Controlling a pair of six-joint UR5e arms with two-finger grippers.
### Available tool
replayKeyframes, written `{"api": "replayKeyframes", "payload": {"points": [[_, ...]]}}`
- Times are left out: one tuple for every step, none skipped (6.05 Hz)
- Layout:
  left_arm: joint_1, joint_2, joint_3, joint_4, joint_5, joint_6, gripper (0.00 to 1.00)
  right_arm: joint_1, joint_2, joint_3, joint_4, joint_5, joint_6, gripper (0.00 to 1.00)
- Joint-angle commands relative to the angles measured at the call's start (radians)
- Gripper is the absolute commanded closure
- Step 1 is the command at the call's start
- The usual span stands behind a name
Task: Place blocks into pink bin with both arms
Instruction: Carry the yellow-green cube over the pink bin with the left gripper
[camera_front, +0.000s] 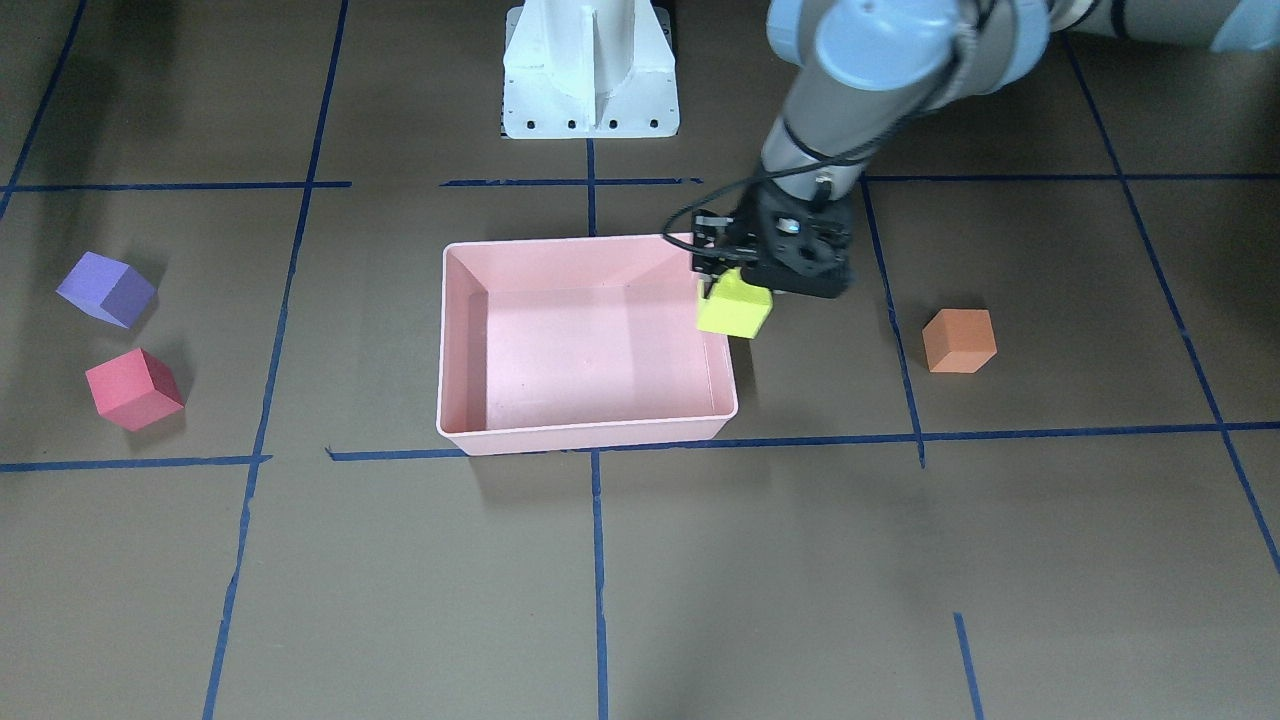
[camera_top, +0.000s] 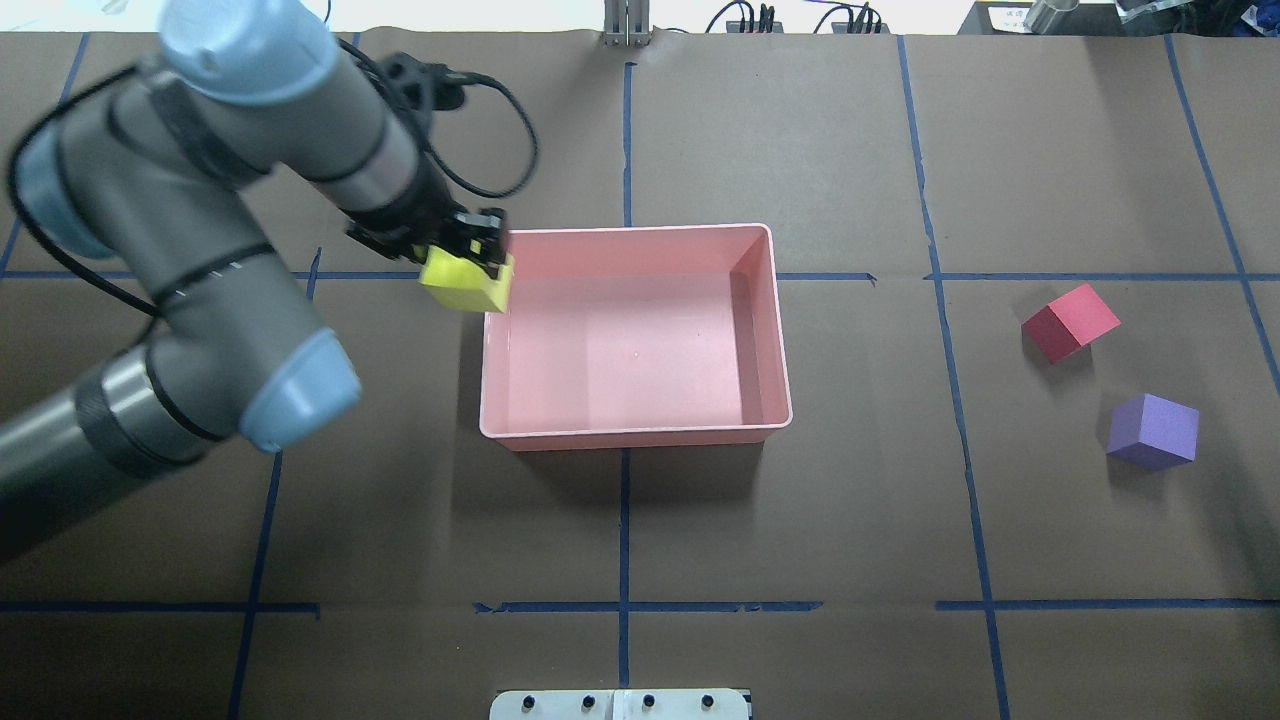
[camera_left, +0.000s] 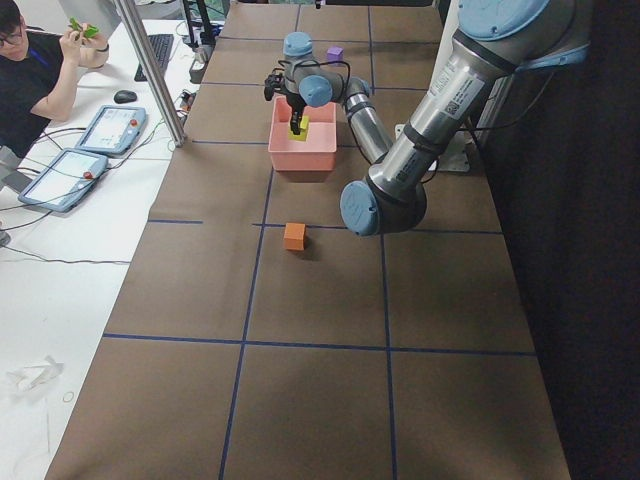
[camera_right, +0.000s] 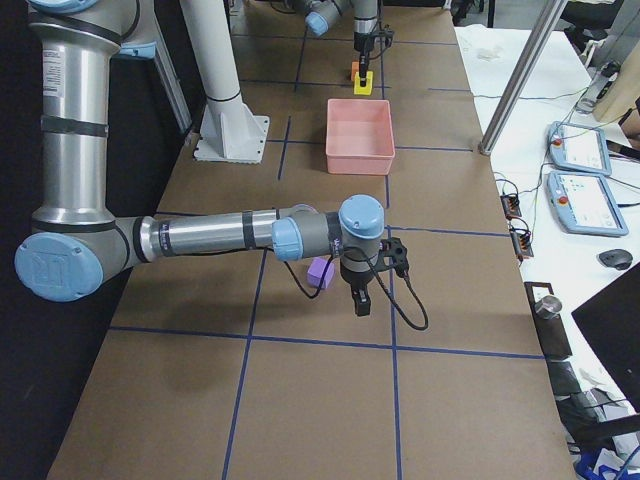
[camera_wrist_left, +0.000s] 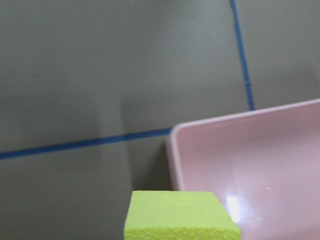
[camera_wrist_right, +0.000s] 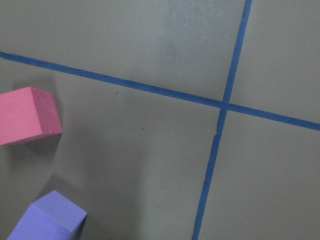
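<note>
**Releasing the first block at the bin.** The left gripper (camera_front: 728, 272) is opening around the yellow-green block (camera_front: 735, 310), which is still between its fingers above the pink bin (camera_front: 590, 428), at the rim of the short side nearest the left arm. Both the front-facing and overhead views show the block straddling that rim rather than hanging squarely over the floor of the bin. No block lies inside the bin, so the task is judged to be at its first delivery.

The next move probably calls for opening the jaws the rest of the way, to let the block drop into the bin. A release here risks the block catching the rim and tipping outward.

The orange block (camera_front: 958, 340) rests on the table (camera_front: 800, 560) beyond the same short side, well apart from the bin. The red block (camera_front: 133, 388) and purple block (camera_front: 105, 288) sit near each other, well beyond the opposite short side.

The right gripper (camera_right: 360, 300) appears only in the right side view, hanging just beside the purple block. Its jaws are parted. The bin floor offers ample room, and nothing stands between either arm and the bin.
</note>
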Motion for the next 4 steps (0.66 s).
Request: {"api": "replayKeyframes", "payload": {"points": [[0.045, -0.006, 0.002, 0.007, 0.032, -0.023, 0.0, -0.002, 0.0, 0.008, 0.003, 0.027, -0.004, 0.0], [0.045, 0.003, 0.002, 0.007, 0.03, -0.01, 0.0, -0.066, 0.034, 0.011, 0.053, 0.043, 0.003, 0.0], [0.043, 0.006, -0.001, 0.007, 0.03, -0.008, 0.0, -0.152, 0.096, 0.006, 0.063, 0.036, 0.002, 0.0], [0.043, 0.006, -0.001, 0.007, 0.032, -0.008, 0.0, -0.212, 0.17, -0.015, 0.063, 0.025, 0.052, 0.0]]}}
